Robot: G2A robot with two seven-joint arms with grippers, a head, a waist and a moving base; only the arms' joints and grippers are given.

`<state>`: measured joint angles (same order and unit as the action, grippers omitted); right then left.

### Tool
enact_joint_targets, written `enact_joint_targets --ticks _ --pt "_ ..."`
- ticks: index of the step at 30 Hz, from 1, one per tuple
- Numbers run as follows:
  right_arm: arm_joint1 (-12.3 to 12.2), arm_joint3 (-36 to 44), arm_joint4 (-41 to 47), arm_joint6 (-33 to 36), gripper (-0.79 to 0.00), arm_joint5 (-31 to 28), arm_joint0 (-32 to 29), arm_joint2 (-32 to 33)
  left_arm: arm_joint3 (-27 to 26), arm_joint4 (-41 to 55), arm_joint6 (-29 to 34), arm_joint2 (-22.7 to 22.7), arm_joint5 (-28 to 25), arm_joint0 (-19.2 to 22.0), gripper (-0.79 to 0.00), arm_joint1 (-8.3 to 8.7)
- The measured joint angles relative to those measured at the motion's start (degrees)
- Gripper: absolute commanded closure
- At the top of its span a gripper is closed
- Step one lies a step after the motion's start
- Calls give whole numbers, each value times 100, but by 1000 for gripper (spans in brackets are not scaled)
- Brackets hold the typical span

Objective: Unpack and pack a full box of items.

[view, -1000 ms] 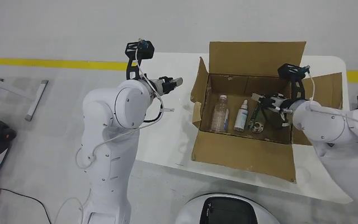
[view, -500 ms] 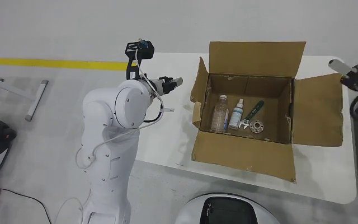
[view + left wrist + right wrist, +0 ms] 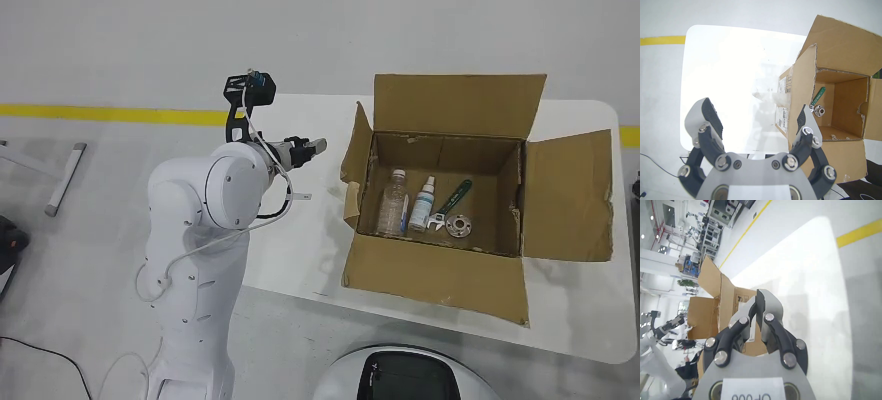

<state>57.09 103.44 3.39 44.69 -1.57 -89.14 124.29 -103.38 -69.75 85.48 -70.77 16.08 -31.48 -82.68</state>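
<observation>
Cardboard flaps stand spread on the box point(image 3: 445, 275), which sits open on the white worktop point(image 3: 310, 240). A second ago the right arm was reaching into it beside the green-handled wrench point(image 3: 455, 193); since then it has pulled out and away past the right-hand flap. The right tool point(image 3: 757, 299) is now pinched closed on nothing, so we judge the wrench was left behind, not lifted.

The clear plastic bottle point(image 3: 394, 202), white spray bottle point(image 3: 426, 203), wrench and metal flange point(image 3: 460, 225) all lie on the box floor. The left tool point(image 3: 755, 108) hangs spread wide and empty over the worktop just beside the box, unmoved.

We cannot tell whether this ends a packing step or follows a missed pick. From the left wrist, the near wall hides both bottles and a flap edge cuts off the wrench's head.
</observation>
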Motion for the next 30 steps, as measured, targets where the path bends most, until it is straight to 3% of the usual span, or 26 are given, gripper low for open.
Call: enact_joint_targets --ticks 4,9,15,19,23,24,25,26,27,30 --pt "7 102 538 349 0 -503 217 -622 0 0 0 0 0 0 -785 0" --pt "0 583 931 675 0 -788 288 -930 0 0 0 0 0 0 -785 0" --pt "-81 1203 -215 1115 0 -389 525 -1649 0 0 0 0 0 0 -785 0" --pt "-119 1202 -1050 1283 0 -54 870 -2339 0 0 0 0 0 0 -785 0" --pt "-126 1070 -1308 1272 0 106 1142 -2727 0 0 0 0 0 0 -785 0" --pt "-125 1039 -1268 1231 0 102 1180 -2743 1 -1 -4 0 -3 -4 -622 0" --pt "-124 1007 -1155 1165 0 70 1206 -2714 12 -12 -76 3 -48 -63 -280 4" --pt "-125 988 -1053 1113 0 40 1207 -2651 27 -28 -197 8 -105 -142 -206 10" --pt "-127 967 -955 1042 0 29 1197 -2548 46 -55 -336 18 -165 -223 0 16" --pt "-133 849 -582 692 0 123 1076 -2018 170 -269 -692 107 -314 -407 0 31"
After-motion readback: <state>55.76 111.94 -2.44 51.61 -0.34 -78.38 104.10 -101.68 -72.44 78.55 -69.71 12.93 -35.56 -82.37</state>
